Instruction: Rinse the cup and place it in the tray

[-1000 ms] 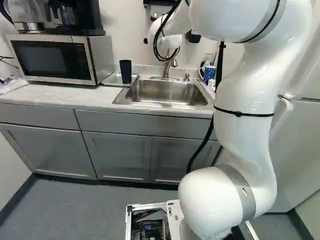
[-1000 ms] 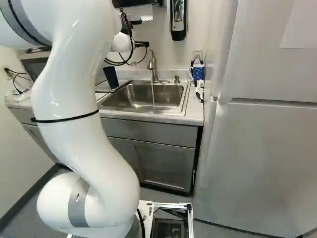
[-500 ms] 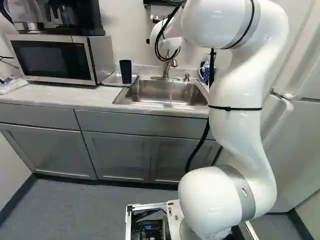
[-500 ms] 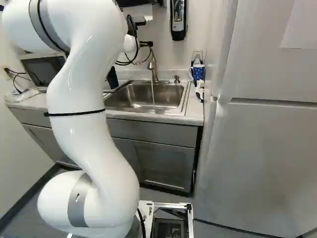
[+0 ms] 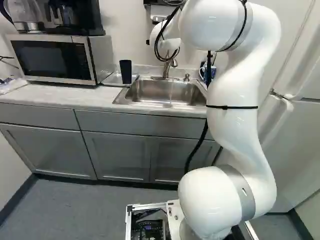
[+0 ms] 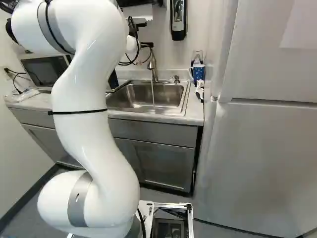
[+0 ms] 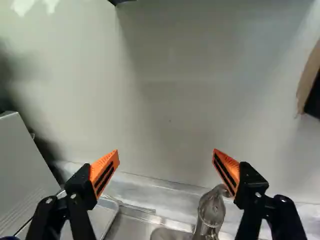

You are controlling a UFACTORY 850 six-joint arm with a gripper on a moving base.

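In the right base view a black part of my gripper (image 6: pixel 146 44) shows beside the white wrist, left of the faucet; its fingertips are hidden there. The wrist view shows the gripper (image 7: pixel 166 156) wide open, nothing between its orange pads, facing the wall. A dark cup (image 5: pixel 125 71) stands wide end up at the metal tray (image 5: pixel 113 79), left of the sink. The arm partly covers it in the right base view. Beneath one finger in the wrist view is the faucet (image 7: pixel 211 210); the tray (image 7: pixel 102 216) lies beneath the other.
Water runs from the faucet (image 6: pixel 153 62) into the sink (image 6: pixel 133 96). A microwave (image 5: pixel 55 57) stands left of the tray. A blue mug (image 6: pixel 198 72) is right of the sink, near the fridge (image 6: pixel 267 148). A dispenser (image 6: pixel 178 20) hangs above.
The arm's upper part has swung left in the left base view and right in the right base view; there the wrist has shifted right, towards the faucet. The base and cup have stayed put.
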